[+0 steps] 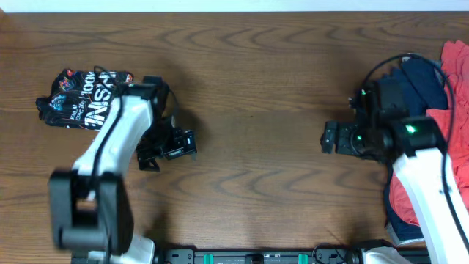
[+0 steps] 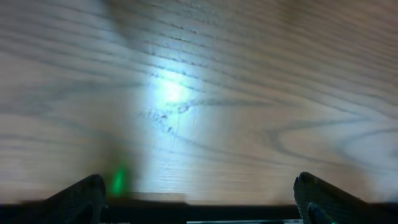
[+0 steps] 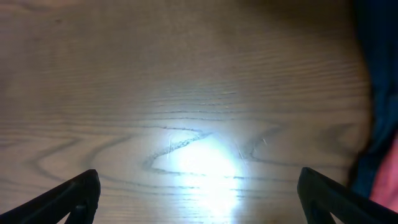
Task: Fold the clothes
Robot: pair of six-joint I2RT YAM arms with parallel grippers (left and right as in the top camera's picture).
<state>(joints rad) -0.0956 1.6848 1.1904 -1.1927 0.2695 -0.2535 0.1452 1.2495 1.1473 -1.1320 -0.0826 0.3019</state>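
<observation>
**Clothes: one folded, pile waiting at the right edge**

Left wrist view: fingertips (image 2: 84, 196) sit at the two lower corners, set wide apart, with nothing between them but bare wood and lamp glare. Right wrist view: the same, with fingertips (image 3: 74, 193) spread and empty. A strip of navy cloth and a sliver of red show at the right border of that view.

Overhead: the left gripper (image 1: 183, 144) hovers over open table (image 1: 256, 59), left of centre. The right gripper (image 1: 330, 137) points toward the middle, with its arm's body just beside the pile of clothes (image 1: 451, 139). The pile is heaped at the right edge, with a navy garment (image 1: 425, 77) on the inner side and red cloth on the outer side, the two overlapping. How many pieces it holds I cannot tell.

Far left, close beside the left arm, a black printed shirt (image 1: 77, 99) lies as a compact bundle and looks finished.

Judgement: the step in hand is fetching the next garment, and the right arm is best placed for it.
- Pinch one layer only, at an edge or corner of the navy piece, since it lies nearest.
- Drag rather than lift high, so the red cloth is not towed along.
- Bring it to the open middle, where both arms can reach.
- Spread it flat before any fold.
- Keep it away from the black shirt.
</observation>
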